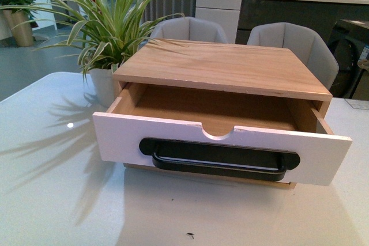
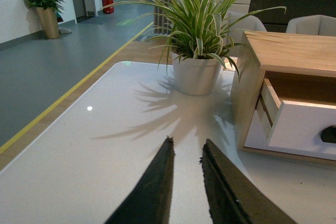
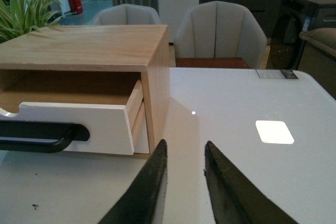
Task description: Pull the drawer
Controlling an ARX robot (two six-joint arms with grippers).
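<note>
Close before me, the drawer (image 1: 222, 148) stood well out of its wooden case (image 1: 225, 67) on the table (image 1: 52, 200), bar handle (image 1: 219, 162) facing me. Both my left pincer (image 2: 185, 153) and right pincer (image 3: 185, 156) hung slightly parted, empty, well apart from it. I judged the pull done; retreat remained.

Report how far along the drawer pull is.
Mostly done: the drawer stands well out of the wooden cabinet, its inside visible and empty. Nothing is in hand: the left hand and right hand are both slightly open over the table, off the black handle. At most a little more pulling remains.
</note>
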